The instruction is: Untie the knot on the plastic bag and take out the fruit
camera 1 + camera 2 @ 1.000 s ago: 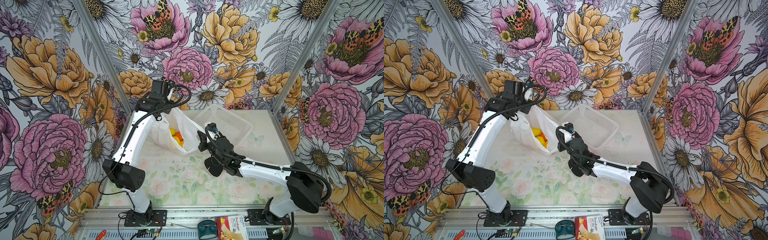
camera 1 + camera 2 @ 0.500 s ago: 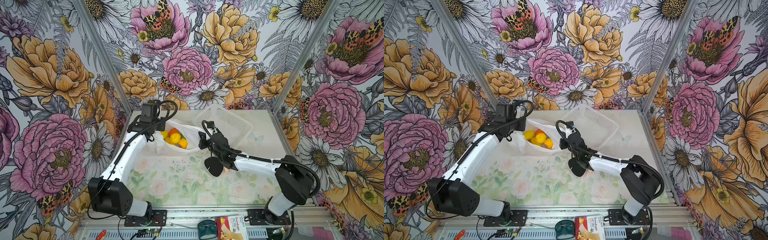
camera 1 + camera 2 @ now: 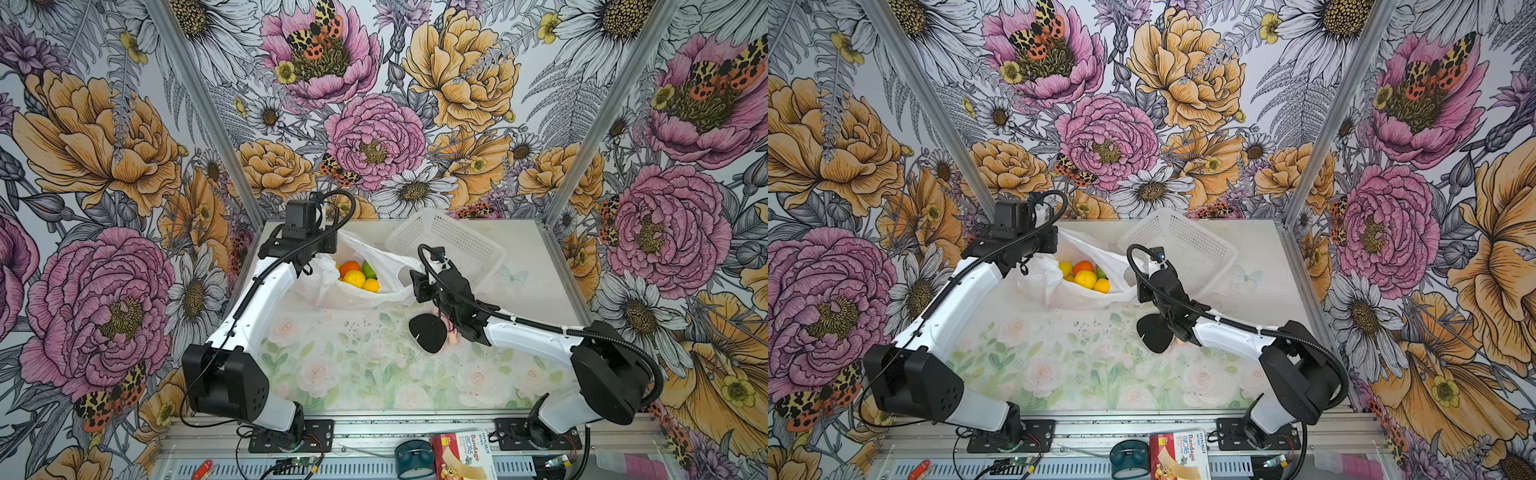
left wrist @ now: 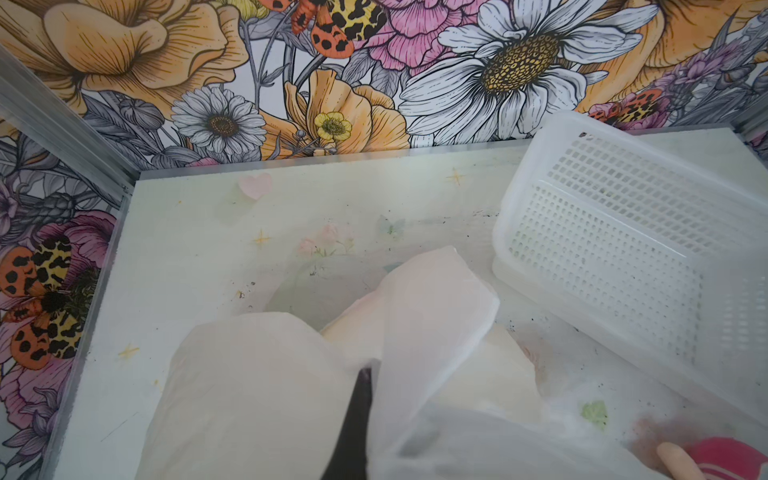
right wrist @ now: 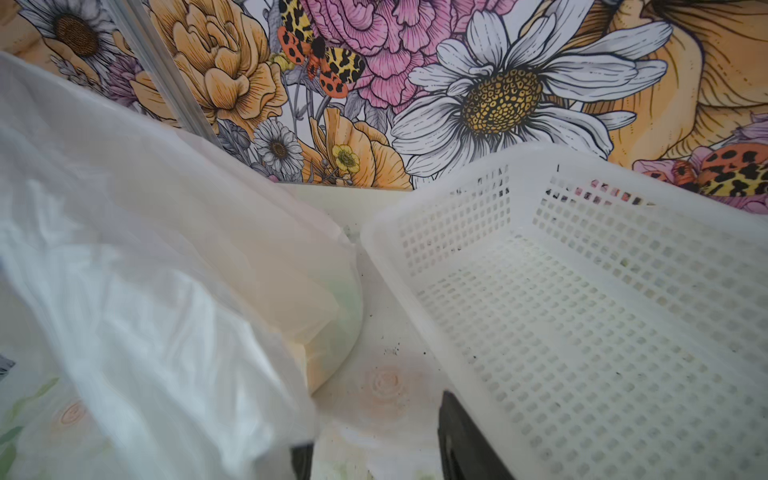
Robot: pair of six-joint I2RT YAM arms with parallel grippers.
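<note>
**Q:** Top views: where is the task's thing?
**A:** In both top views the plastic bag (image 3: 399, 270) lies just beside the basket (image 3: 449, 245) with its mouth gaping. The fruit (image 3: 357, 276), yellow, orange and green, sits inside. The left gripper (image 3: 316, 262) is at the bag rim farthest from the basket, and the right gripper (image 3: 415, 282) is at the rim nearest it.

**Q:** Left wrist view?
**A:** The left gripper (image 4: 361, 399) is pressed together on a fold of the plastic bag (image 4: 270, 395) — film drapes on both sides of its dark finger. The basket (image 4: 623, 249) stands beyond.

**Q:** Right wrist view?
**A:** The right gripper (image 5: 374, 432) has its fingers (image 5: 461, 436) spread — bag film (image 5: 145, 311) hangs over one finger, and the other is close against the basket (image 5: 582, 311) wall.
</note>
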